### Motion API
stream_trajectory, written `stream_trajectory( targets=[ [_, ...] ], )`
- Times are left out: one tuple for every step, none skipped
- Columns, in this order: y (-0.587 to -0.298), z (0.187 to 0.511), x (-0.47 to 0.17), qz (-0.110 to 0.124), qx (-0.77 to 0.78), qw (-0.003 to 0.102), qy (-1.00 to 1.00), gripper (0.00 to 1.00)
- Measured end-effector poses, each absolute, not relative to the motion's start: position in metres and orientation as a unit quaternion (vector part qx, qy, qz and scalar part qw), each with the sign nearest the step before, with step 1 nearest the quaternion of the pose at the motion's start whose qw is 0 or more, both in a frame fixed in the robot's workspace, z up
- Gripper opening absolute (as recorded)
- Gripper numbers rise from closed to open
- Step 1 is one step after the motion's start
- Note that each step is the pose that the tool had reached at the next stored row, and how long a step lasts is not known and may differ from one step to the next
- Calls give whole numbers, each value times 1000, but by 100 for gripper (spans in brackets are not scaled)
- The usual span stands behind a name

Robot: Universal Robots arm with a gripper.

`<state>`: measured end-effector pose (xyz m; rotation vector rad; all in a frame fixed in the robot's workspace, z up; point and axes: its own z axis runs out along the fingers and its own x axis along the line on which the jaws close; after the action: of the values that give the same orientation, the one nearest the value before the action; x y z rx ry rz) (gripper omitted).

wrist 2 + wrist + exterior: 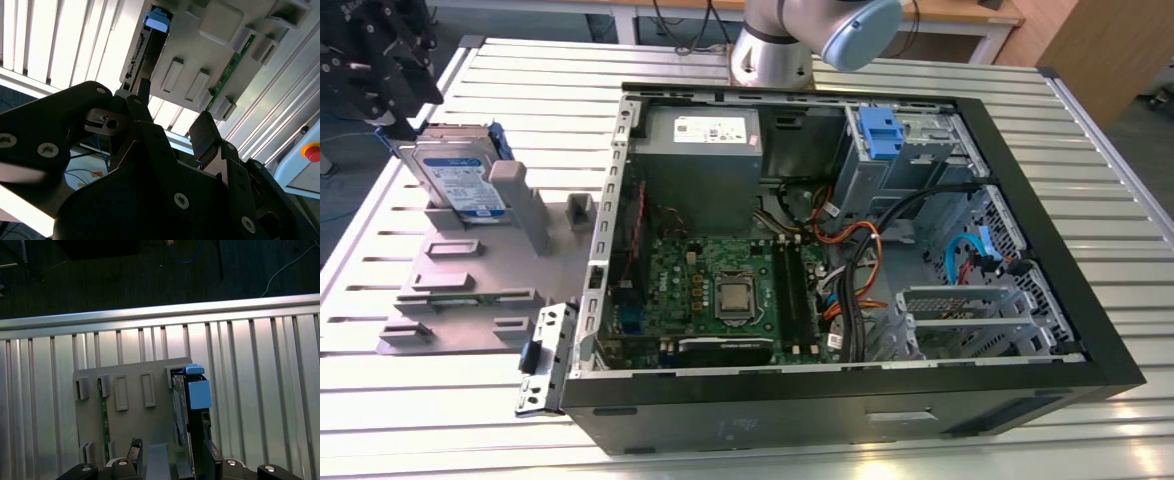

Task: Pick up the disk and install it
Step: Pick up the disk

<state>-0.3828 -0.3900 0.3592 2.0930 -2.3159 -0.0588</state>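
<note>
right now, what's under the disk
The disk stands on edge in a grey slotted holder, which lies on the ribbed metal table. Its lower edge is hidden inside the slot, so how it seats cannot be seen.

A robotics lab: a slatted aluminium bench (pixel 454 420) carries an opened computer case (pixel 854 400) and a grey fixture (pixel 467 290); the arm's base (pixel 767 60) stands behind it. Cables (pixel 186 261) trail on the floor (a red stop button (pixel 311 149) nearby).
</note>
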Motion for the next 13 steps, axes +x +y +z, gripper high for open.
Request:
stream_trajectory(
  targets=[
    [-390,359,-383,-19,670,10,-742,59],
    [-389,359,-383,-19,670,10,-742,59],
    [-389,359,-383,-19,670,10,-742,59],
    [-388,358,-383,-19,670,10,-742,59],
    [-387,358,-383,-19,671,10,-741,59],
    [-387,358,-383,-19,672,10,-740,59],
    [-386,357,-383,-19,674,10,-738,59],
    [-386,357,-383,-19,677,10,-736,59],
    [-385,356,-383,-19,679,10,-733,59],
    [-385,356,-383,-19,682,10,-731,59],
    [-384,356,-383,-19,683,10,-730,59],
    [-383,356,-383,-19,684,10,-730,59],
    [-383,356,-383,-19,684,10,-730,59]
  ],
)
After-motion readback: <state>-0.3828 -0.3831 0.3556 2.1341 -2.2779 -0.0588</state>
